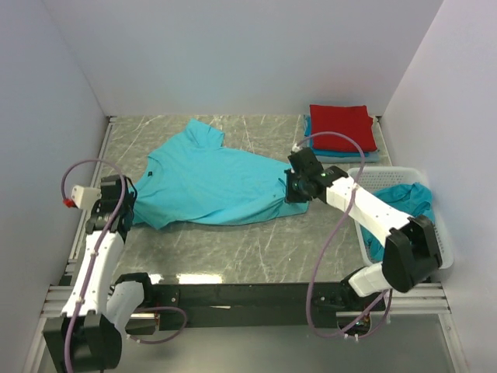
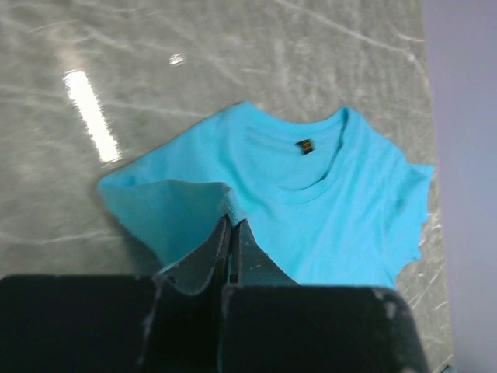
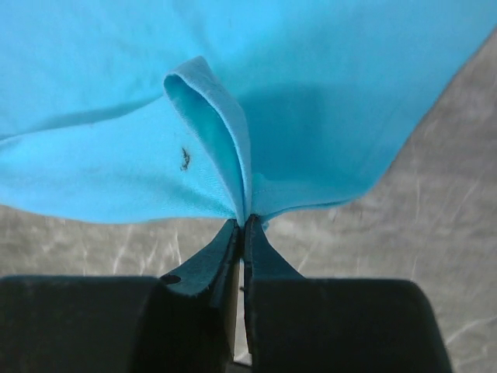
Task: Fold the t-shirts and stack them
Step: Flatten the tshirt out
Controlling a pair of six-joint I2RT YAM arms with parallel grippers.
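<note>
Top external: teal shirt (image 1: 210,183) lies spread mid-table, collar toward the left, not yet folded. Left gripper (image 1: 130,199) is at its left edge, right gripper (image 1: 293,187) at its right edge. Left wrist view: jaws pinched together on a raised fold of cloth, w/ collar & label beyond. Right wrist view: same story, jaws clamped on a pinched ridge near the shirt's edge, bare table beside it.

Done, by my read: a stack (image 1: 349,155) in the back-right corner, red shirt (image 1: 342,126) on top, blue & teal layers under it. Left to do: fold and stack the teal shirt; plus a basket shirt (image 1: 405,203), teal, crumpled in the basket (image 1: 444,250) at right. Can't tell how many are in there, so prob. around halfway or past.

Surface: grey marbled table (image 1: 256,249), glossy, lamp glare in left wrist view. Plain white walls (image 1: 233,54) on three sides; black rail (image 1: 248,294) along the near edge.
</note>
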